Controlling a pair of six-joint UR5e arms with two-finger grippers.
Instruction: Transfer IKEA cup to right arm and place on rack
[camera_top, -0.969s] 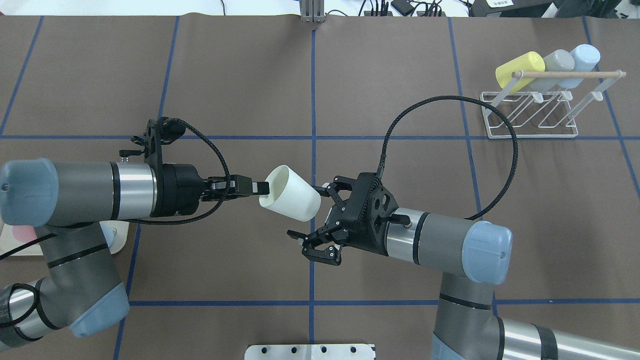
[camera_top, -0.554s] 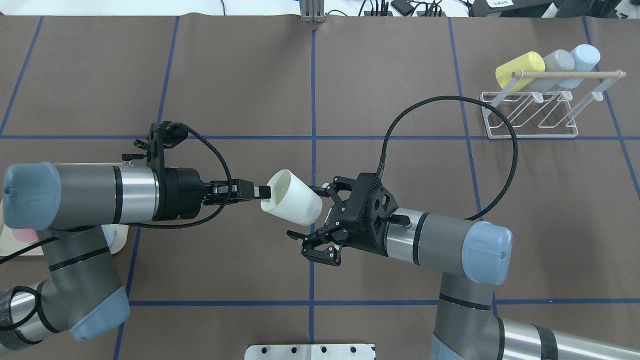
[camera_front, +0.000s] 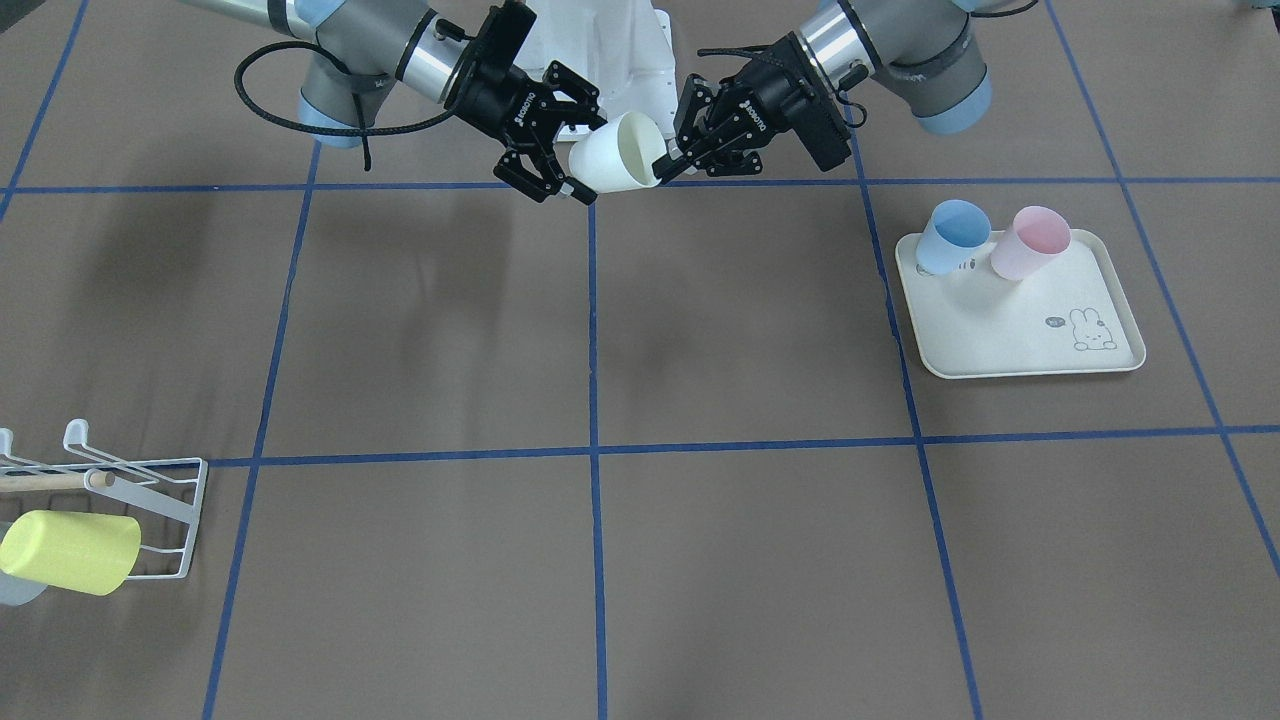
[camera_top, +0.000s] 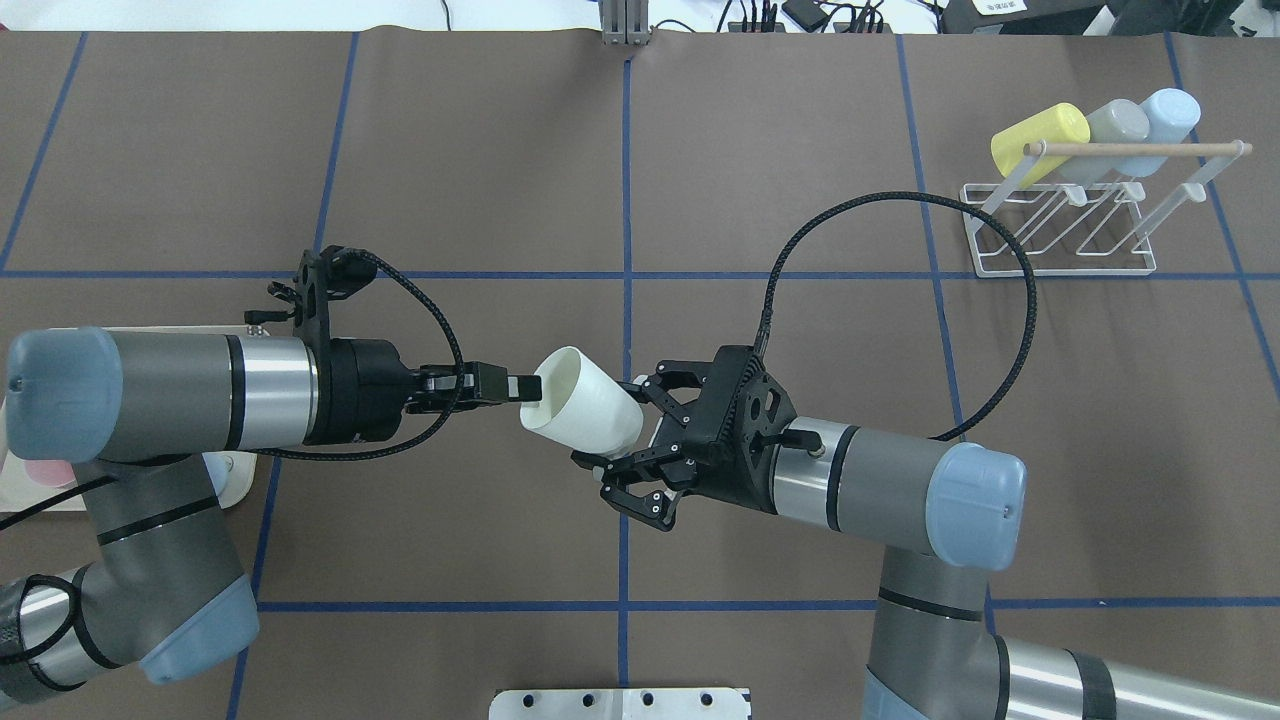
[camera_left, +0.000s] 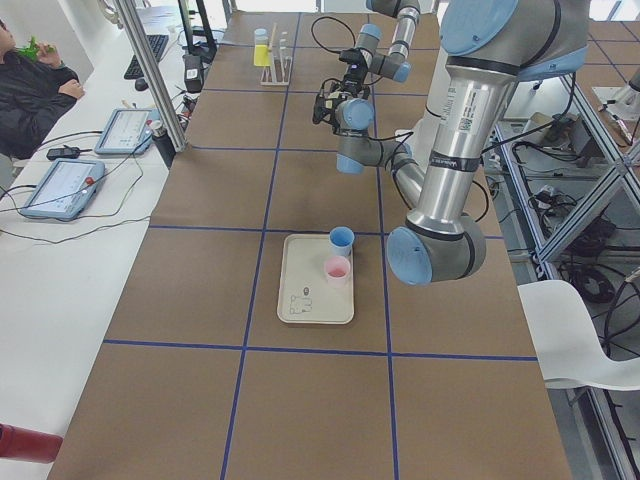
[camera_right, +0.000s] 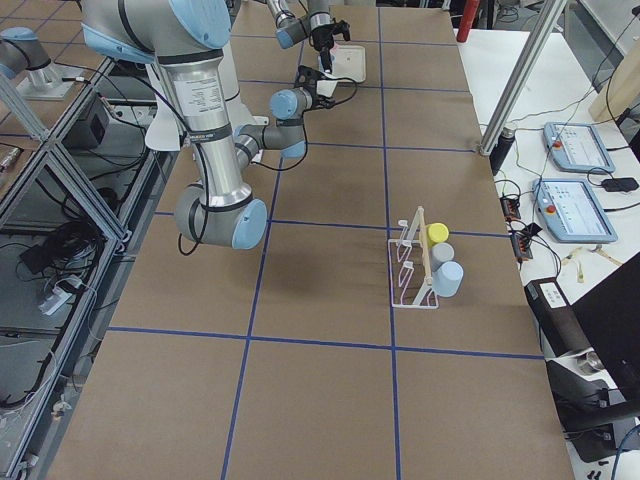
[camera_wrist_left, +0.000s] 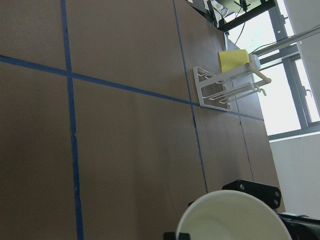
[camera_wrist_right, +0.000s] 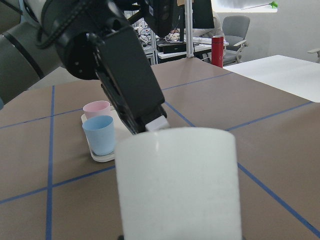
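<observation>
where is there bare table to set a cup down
The table is bare across its broad middle, between the rack and the tray. The tray's rabbit-drawing end is free too. Crowded: its other end, with blue cup and pink cup, and the air where left pincer and right pincer meet at the white cup.

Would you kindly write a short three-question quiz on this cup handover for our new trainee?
1. True or false: the left tool is shut on the rim of the white plastic cup.
2. The right tool is: A) open, straddling the cup's base; B) shut on the cup; C) over the white wire rack.
3. Fill in the colour: on the cream rabbit-print tray stand a blue cup and a ___ cup.

Key: 1 true; 2 A; 3 pink.
</observation>
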